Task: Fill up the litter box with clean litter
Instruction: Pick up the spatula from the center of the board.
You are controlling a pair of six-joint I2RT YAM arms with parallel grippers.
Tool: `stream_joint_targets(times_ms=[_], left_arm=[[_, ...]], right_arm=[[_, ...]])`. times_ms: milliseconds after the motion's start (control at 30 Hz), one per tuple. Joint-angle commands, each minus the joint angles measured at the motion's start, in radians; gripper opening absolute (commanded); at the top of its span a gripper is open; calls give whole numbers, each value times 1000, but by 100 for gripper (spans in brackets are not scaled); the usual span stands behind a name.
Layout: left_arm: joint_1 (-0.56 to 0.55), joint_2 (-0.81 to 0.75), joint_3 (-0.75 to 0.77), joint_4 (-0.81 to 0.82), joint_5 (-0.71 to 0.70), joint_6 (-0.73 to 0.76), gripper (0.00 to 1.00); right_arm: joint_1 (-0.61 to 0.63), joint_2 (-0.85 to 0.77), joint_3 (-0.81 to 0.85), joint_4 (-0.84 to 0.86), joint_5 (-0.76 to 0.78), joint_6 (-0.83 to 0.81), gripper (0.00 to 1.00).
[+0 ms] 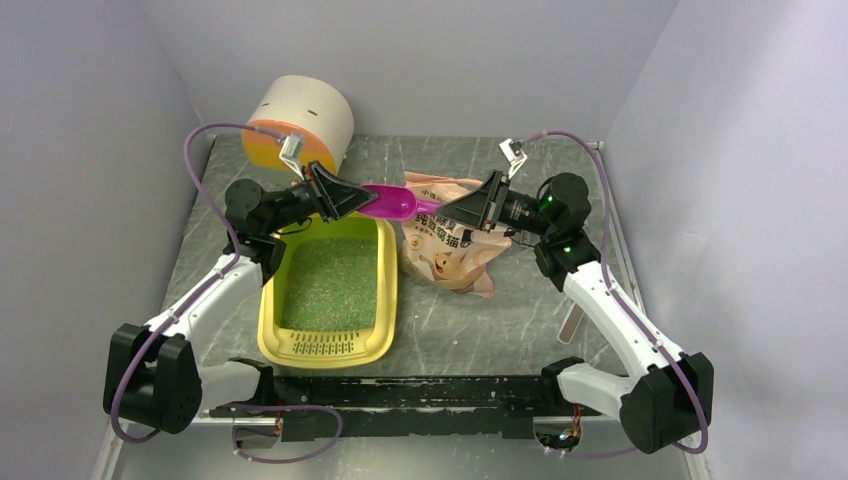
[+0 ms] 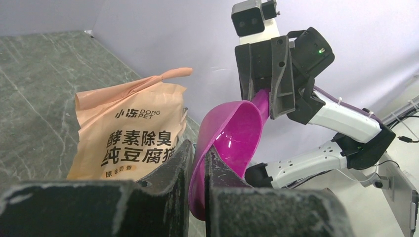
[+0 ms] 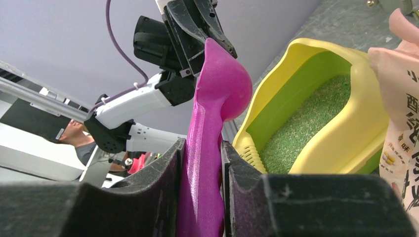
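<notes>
The yellow litter box [image 1: 388, 300] lies left of centre, its slotted grille toward the near end. Green litter [image 1: 330, 285] covers its floor and also shows in the right wrist view [image 3: 306, 123]. A magenta scoop [image 1: 395, 203] hangs in the air over the box's far right corner, held from both ends. My left gripper [image 1: 345, 197] is shut on the rim of its bowl [image 2: 232, 133], which looks empty. My right gripper [image 1: 455, 212] is shut on its handle [image 3: 200, 197].
The pink-beige printed bag [image 1: 450, 250] stands right of the box, just under the scoop and the right gripper. A white cylinder with an orange end [image 1: 300, 120] lies at the back left. Grey walls close in the sides and back.
</notes>
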Motion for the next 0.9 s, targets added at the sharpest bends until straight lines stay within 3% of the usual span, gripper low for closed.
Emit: stream_joint_targets(times_ms=[0,67,100,233,333,367,400,500,667,867], left_arm=[[-32,13,29,67,82,2,5],[-32,14,28,63,83,6,5],[-32,15,29,54,80,9,11],[-32,10,44,-5,65,49,54],[-30,-16,71,-123,23,121,70],[-29,-29,84,-180,-6,157,85],[-29,-45,94,-233,-38,190,92],[-26,-95,120,-346,-144,265,97],[-24,-136,158,-483,-262,379,97],[-25,-120,175,-530,-245,462,97]], right_arm=[[20,-3,17,5,9,-11,16],[21,-10,21,-14,21,-24,9],[20,-12,23,-20,26,-32,2],[20,-16,48,-92,51,-75,0],[16,-31,79,-199,98,-130,0],[11,-39,89,-226,110,-146,0],[4,-47,102,-259,117,-162,0],[-24,-77,176,-429,172,-249,0],[-25,-143,401,-845,460,-478,0],[-25,-185,583,-1192,795,-618,0]])
